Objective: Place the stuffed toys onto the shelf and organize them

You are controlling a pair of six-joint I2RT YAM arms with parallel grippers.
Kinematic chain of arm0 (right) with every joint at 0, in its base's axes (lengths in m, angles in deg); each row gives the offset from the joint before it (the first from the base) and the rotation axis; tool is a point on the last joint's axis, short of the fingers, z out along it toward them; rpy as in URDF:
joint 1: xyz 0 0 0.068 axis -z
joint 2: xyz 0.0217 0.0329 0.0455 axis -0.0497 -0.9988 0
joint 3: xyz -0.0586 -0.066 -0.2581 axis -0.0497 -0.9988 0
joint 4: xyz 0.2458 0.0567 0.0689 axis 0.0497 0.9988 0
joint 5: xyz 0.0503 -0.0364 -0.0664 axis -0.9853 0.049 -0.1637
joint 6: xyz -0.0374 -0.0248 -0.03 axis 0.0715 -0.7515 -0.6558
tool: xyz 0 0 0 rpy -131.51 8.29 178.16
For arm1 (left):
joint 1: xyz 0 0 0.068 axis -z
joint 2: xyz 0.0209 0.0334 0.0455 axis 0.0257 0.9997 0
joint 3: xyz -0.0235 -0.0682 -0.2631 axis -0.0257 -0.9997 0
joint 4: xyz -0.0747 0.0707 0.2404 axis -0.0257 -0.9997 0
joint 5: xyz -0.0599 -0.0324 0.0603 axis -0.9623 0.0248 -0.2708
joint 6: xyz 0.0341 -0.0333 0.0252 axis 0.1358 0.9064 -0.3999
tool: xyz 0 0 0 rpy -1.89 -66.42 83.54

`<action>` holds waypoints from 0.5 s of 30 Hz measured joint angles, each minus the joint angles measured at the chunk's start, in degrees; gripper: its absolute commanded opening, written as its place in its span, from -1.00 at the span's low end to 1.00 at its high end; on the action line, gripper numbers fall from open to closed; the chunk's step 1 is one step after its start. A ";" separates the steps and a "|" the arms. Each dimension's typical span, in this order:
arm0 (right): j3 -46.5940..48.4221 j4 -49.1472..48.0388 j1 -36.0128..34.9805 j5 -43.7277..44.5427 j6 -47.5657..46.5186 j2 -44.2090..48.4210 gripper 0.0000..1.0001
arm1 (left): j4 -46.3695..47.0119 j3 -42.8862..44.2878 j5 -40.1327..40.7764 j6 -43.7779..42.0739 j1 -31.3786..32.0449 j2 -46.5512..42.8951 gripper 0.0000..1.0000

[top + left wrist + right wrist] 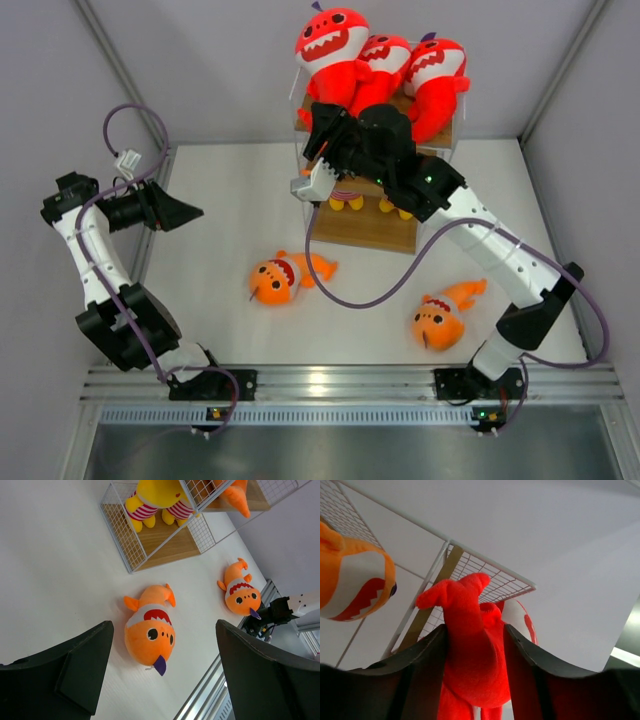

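Three red sharks point(330, 40) point(385, 55) point(438, 72) sit on top of the shelf point(375, 228). My right gripper point(325, 125) is opening around the lower body of the leftmost red shark point(470, 655), its jaws on both sides point(475, 628). One orange fish point(350, 577) is inside the shelf point(505, 582). Two more orange fish point(283, 278) point(443, 318) lie on the table. My left gripper point(188, 212) is open and empty, held above the table to the left. In the left wrist view its jaws point(163, 625) frame the nearer fish point(152, 630).
A yellow plush with red-and-white striped legs point(155, 495) sits on the shelf's bottom board point(170, 547); its feet show in the top view point(347, 203). The enclosure walls close in the table on left, back and right. A metal rail point(320, 382) runs along the near edge.
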 measured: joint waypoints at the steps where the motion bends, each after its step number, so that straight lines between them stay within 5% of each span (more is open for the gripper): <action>1: -0.28 -0.35 0.00 -0.13 -0.17 0.28 0.13 | 0.00 0.00 -0.02 0.00 0.00 0.00 0.78; 9: -0.57 -2.95 -0.42 -1.09 -0.11 0.98 0.37 | 0.00 0.00 0.00 -0.02 0.00 0.00 0.77; 15: -2.03 -3.39 -1.27 -1.46 -0.24 2.25 0.78 | 0.00 0.00 0.02 -0.02 0.00 0.00 0.78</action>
